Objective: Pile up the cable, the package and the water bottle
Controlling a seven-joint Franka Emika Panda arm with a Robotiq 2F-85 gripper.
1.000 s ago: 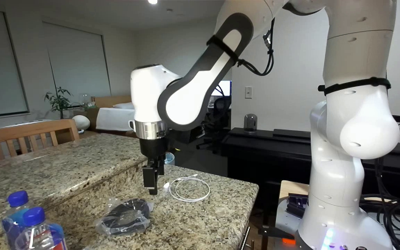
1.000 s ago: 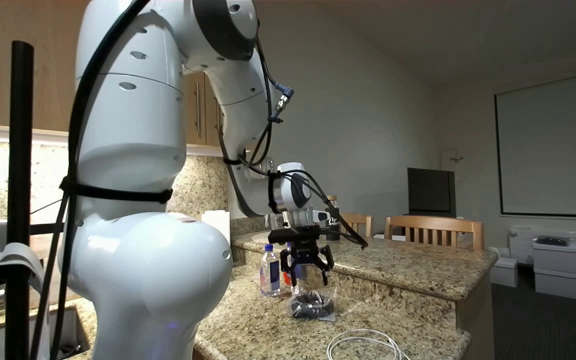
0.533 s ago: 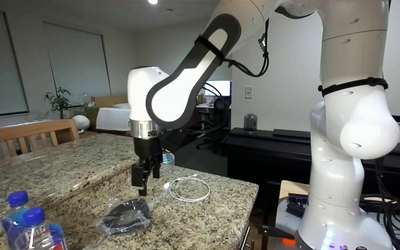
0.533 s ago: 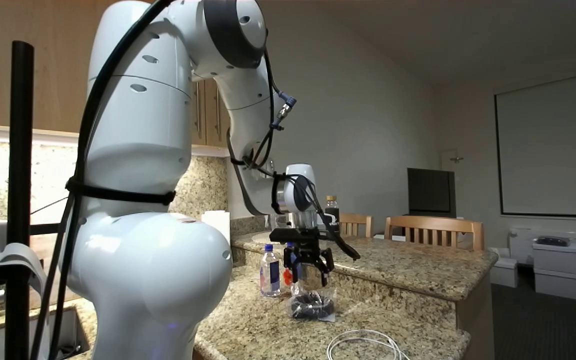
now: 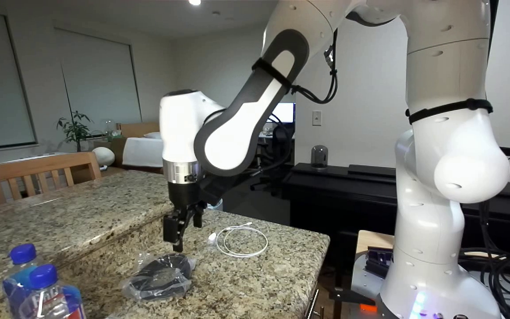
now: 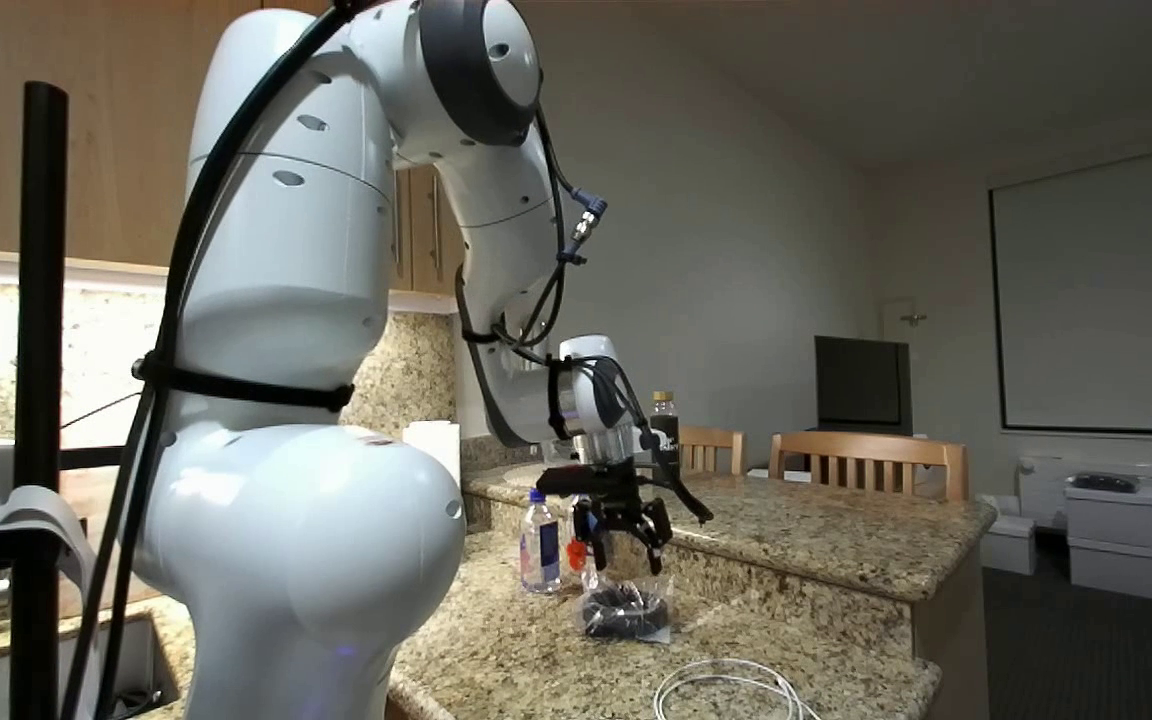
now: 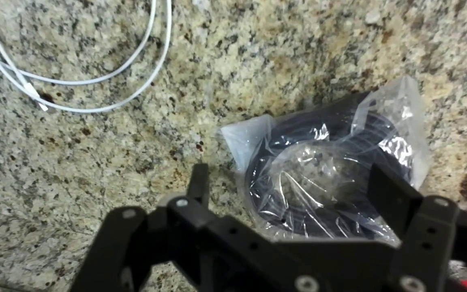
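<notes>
The package [image 5: 160,277], a black coil in clear plastic, lies flat on the granite counter; it also shows in an exterior view [image 6: 624,610] and the wrist view [image 7: 318,125]. The white cable [image 5: 267,243] lies in loose loops beside it, also in the wrist view [image 7: 91,110]. Two blue-capped water bottles stand close together: a front bottle [image 5: 44,277] and a rear bottle [image 5: 22,254]. In an exterior view a bottle [image 6: 540,545] stands upright; the second is partly hidden behind my gripper [image 6: 626,567]. My gripper [image 7: 288,174] is open and empty above the package, fingers apart.
A raised granite ledge [image 5: 104,199] runs along one side of the counter. A dark bottle with a tan cap [image 6: 664,440] stands on that ledge. Wooden chairs [image 6: 871,455] stand behind it. A red-orange item [image 6: 576,553] shows near the bottles. The counter's open edge [image 5: 319,274] lies past the cable.
My open gripper has moved left in an exterior view, away from the cable side, and slightly lower, closer over the package. The package, cable and bottles have not moved.
</notes>
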